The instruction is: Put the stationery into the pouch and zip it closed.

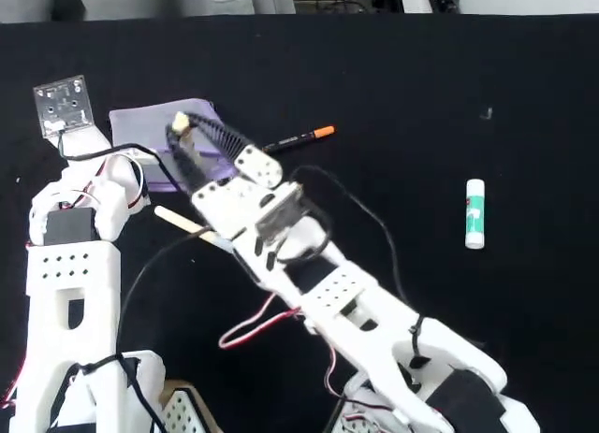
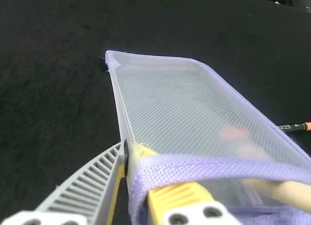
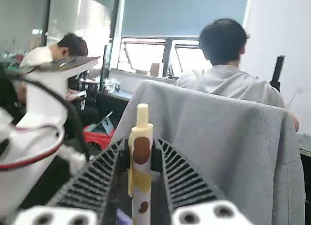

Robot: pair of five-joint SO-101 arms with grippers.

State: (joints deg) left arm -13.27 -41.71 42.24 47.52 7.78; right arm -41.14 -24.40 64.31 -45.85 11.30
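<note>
The right tool [image 3: 141,149] is clamped on a giraffe-patterned pen [image 3: 141,132], its ribbed fingers pressed to either side of the barrel and the pen's pale end standing up between them. From over the surface [image 1: 421,96], that pen sits above the near end of the purple mesh pouch [image 1: 150,124], pointing steeply down toward it. The left tool [image 2: 131,154] is shut on the pouch's woven purple lip, one yellow finger and one white ribbed finger pinching the edge. The rest of the pouch slopes down and stretches away from the grip.

A pale rounded shape shows through the mesh near the mouth. I would guess it is the pen's lower end, though I cannot be sure it is inside.

Farther out, a pale stick [image 1: 182,223] lies under the right arm. A black pen with an orange cap [image 1: 298,138] lies just beside the pouch, and a glue stick [image 1: 475,213] is well apart to the side.

The mouth worries me most. It is held at one edge only, so the mesh could sag shut and the pen could land on top of it or snag the lip. A hard push might drag the fabric out of the left tool's pinch. The pen is held on a narrow span, so any catch could swivel it in the fingers. The right arm is high enough to clear the pale stick.
</note>
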